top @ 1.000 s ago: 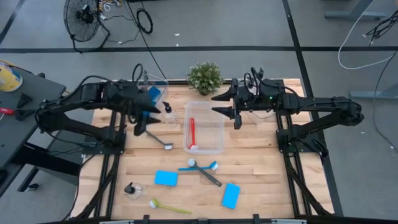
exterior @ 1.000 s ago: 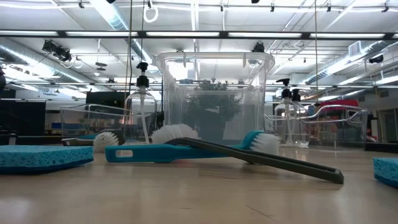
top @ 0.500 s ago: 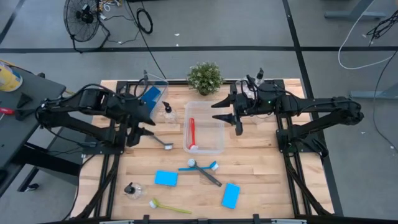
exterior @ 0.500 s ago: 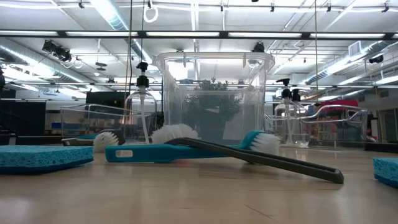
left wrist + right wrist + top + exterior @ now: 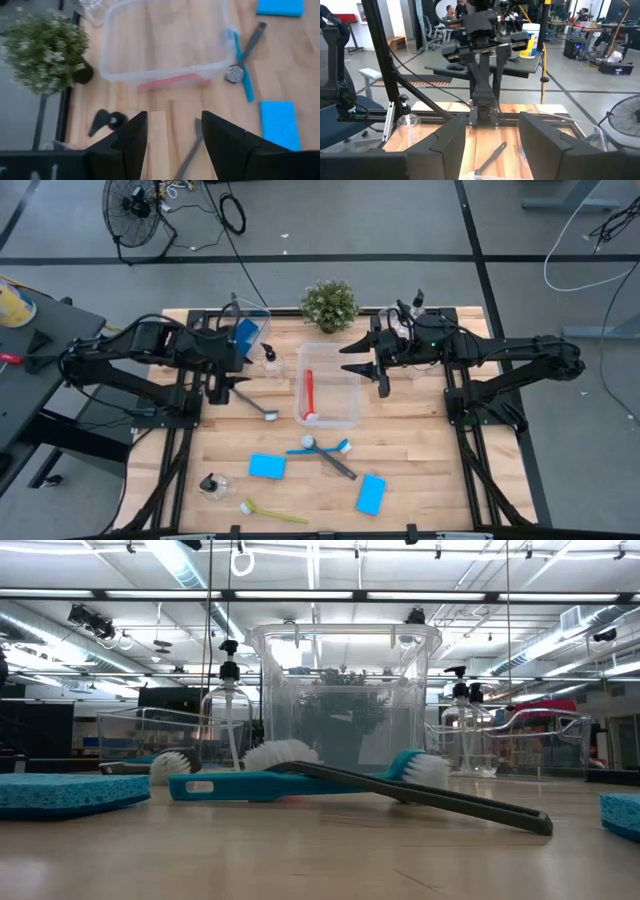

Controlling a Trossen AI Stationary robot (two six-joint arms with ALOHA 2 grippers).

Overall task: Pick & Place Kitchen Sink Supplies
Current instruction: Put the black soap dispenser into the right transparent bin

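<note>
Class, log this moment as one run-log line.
left hand: open, empty, above grey brush | right hand: open, empty, beside bin | red brush: in bin

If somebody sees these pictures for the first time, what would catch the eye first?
Probably the two dark arms over the table's far half, the left gripper and the right gripper both open and empty. Between them stands a clear bin with a red brush inside. Nearer the front lie crossed blue and grey brushes between two blue sponges.
</note>
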